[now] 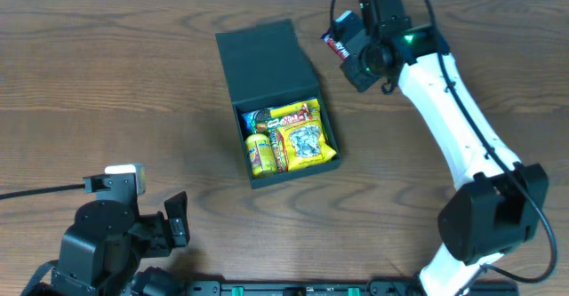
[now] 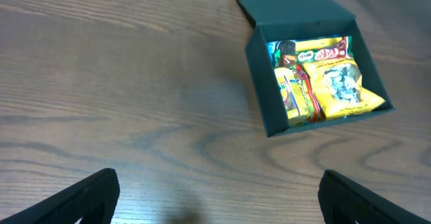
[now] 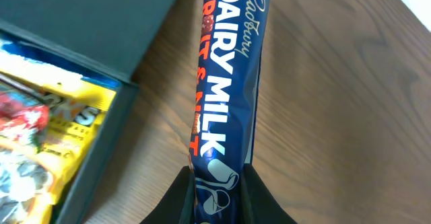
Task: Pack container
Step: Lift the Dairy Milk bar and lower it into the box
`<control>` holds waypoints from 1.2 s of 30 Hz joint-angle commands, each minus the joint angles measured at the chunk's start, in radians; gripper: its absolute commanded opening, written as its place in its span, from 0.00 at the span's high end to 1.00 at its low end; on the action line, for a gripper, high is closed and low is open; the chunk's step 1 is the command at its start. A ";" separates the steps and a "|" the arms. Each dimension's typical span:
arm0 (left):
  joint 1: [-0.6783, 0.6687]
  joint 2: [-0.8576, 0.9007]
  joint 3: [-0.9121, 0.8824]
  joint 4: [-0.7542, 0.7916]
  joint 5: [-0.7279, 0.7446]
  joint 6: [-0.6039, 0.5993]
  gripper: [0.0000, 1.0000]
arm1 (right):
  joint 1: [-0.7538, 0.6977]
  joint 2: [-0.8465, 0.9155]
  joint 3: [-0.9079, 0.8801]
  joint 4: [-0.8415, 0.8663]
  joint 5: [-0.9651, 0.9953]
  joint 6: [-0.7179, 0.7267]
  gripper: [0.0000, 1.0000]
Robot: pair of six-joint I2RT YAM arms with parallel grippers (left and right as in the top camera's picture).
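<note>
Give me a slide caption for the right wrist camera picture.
Right gripper clamps a Cadbury Dairy Milk bar over the wooden table, beside the open black container of snacks.

Brown wooden table (image 1: 107, 83) bears the open black container (image 1: 267, 56).

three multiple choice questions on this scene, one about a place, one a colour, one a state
1. Where is the long blue-wrapped chocolate bar? A) inside the matte black cardboard box B) in the right gripper, beside the box C) lying loose
2. Main colour of the snack packets inside? A) yellow B) pink C) white
3. The left gripper is A) shut on a packet B) open, empty C) shut, empty
1 B, its fingers clamp the bar's end; 2 A, yellow wrappers dominate; 3 B, fingers wide apart, nothing between.
</note>
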 commanded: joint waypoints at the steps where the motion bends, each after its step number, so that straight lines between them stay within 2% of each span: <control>1: 0.004 -0.003 0.000 -0.002 0.005 0.022 0.05 | -0.011 -0.019 0.021 0.000 -0.034 0.011 0.90; 6: 0.004 -0.003 0.000 -0.002 0.005 0.022 0.05 | 0.027 -0.019 0.021 -0.016 -0.277 -0.154 0.87; 9: 0.004 -0.003 0.000 -0.002 0.005 0.022 0.05 | 0.058 -0.019 0.021 -0.053 -0.435 -0.316 0.79; 12: 0.004 -0.003 0.000 -0.002 0.005 0.022 0.05 | 0.091 -0.018 0.020 -0.084 -0.458 -0.467 0.76; 18: 0.004 -0.003 0.000 -0.002 0.005 0.022 0.05 | 0.102 -0.007 0.019 -0.051 -0.498 -0.574 0.73; 20: 0.004 -0.003 0.000 0.000 0.005 0.022 0.05 | 0.103 0.008 0.019 -0.034 -0.504 -0.573 0.69; 23: 0.004 -0.003 0.000 -0.002 0.005 0.022 0.05 | 0.106 0.031 0.019 -0.032 -0.503 -0.558 0.53; 26: 0.004 -0.003 0.000 -0.001 0.005 0.022 0.05 | 0.107 0.051 0.018 -0.042 -0.502 -0.522 0.42; 29: 0.004 -0.003 0.000 -0.001 0.004 0.022 0.05 | 0.108 0.089 0.017 -0.046 -0.473 -0.452 0.45; 30: 0.004 -0.003 0.000 -0.002 0.005 0.022 0.04 | 0.108 0.104 0.017 -0.046 -0.469 -0.395 0.46; 31: 0.004 -0.003 0.000 -0.003 0.005 0.022 0.05 | 0.106 0.114 0.017 -0.040 -0.463 -0.339 0.52; 33: 0.004 -0.003 0.000 -0.002 0.005 0.022 0.05 | 0.094 0.121 0.017 0.003 -0.445 -0.152 0.59; 34: 0.004 -0.003 0.000 -0.002 0.005 0.022 0.04 | 0.087 0.121 0.018 0.027 -0.446 -0.066 0.54; 36: 0.004 -0.003 0.000 -0.003 0.005 0.022 0.05 | 0.079 0.120 0.018 0.045 -0.445 -0.017 0.49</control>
